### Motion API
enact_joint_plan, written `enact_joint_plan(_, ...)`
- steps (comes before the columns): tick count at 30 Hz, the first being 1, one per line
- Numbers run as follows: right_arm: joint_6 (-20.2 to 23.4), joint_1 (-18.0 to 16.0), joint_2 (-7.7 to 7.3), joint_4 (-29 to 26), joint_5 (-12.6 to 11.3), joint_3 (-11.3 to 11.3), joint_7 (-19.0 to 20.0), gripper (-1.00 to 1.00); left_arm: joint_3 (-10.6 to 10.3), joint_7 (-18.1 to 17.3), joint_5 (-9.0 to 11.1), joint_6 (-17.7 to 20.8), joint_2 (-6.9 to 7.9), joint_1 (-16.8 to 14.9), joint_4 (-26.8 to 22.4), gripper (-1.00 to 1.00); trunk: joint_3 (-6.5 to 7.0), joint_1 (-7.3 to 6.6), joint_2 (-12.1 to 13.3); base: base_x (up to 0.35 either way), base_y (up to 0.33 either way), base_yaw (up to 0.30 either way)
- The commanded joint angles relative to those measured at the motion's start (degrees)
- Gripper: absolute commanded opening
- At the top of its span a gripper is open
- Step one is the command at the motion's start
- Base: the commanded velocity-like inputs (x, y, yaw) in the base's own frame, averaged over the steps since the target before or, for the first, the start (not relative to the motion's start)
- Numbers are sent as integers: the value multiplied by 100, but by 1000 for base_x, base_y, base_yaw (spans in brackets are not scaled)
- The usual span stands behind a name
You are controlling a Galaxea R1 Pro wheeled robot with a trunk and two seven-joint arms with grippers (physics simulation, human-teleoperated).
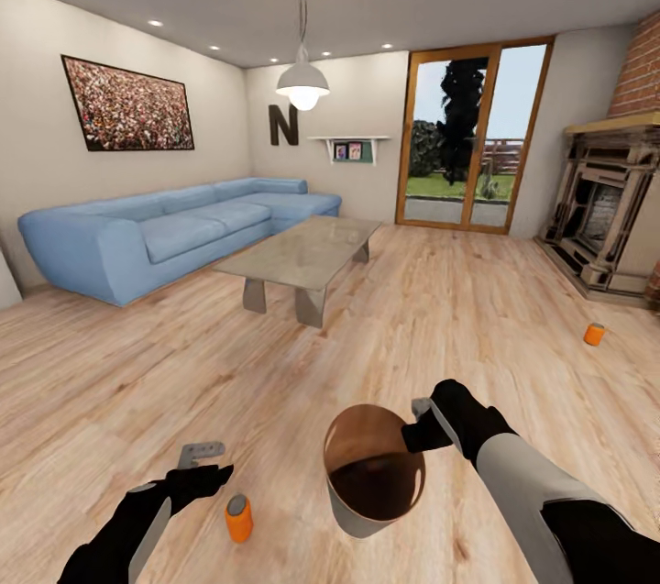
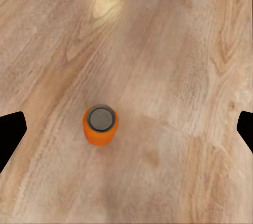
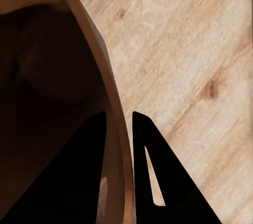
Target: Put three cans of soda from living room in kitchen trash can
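**Bin in the right gripper, one orange can under the left**

Nearest the robot, the right gripper (image 1: 431, 424) was clamped on the rim of the trash can (image 1: 362, 511), carrying it clear of the wood floor (image 1: 440, 309) with its mouth tipped toward the camera, so the brown inside showed. In the right wrist view the two dark fingers (image 3: 158, 182) straddled the bin's thin wall (image 3: 113, 129), one inside and one outside, closed on it.

To the left, the left gripper (image 1: 203, 465) hung over the floor with its fingers spread wide (the left wrist view showed just the black tips (image 2: 10, 134) at either edge of the picture). An orange soda can (image 1: 238, 517) stood upright on the boards just beside and below that gripper, untouched; from the wrist camera its silver top (image 2: 100, 118) faced up, sitting between the open fingers but nearer one of them.

Farther off to the right, a second orange soda can (image 1: 595, 334) stood on the floor near the fireplace (image 1: 605, 208).

Beyond, in mid-room, stood the grey-topped coffee table (image 1: 302, 258), with the blue sofa (image 1: 174, 231) along the left wall. At the far end were wood-framed glass doors (image 1: 467, 139) showing a garden.
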Motion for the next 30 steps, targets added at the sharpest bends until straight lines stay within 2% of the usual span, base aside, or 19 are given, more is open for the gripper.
enact_joint_plan(1,17,-2,0,-2,-120,-21,25,-100,0,0,0,-2,0,0,0,100,5,0,0,238,224,-236)
enact_joint_plan(19,16,-2,-14,-2,-117,-29,18,-100,-22,0,-5,6,0,0,12,100,80,0,0,235,211,-235)
enact_joint_plan(25,16,-2,-9,-2,-118,-30,16,-100,-37,0,-7,2,-4,0,3,100,105,0,0,55,35,-202)
enact_joint_plan(30,16,-2,-1,-2,-119,-30,16,-100,-45,1,-7,-4,-7,0,-3,100,117,0,0,9,-151,-95)
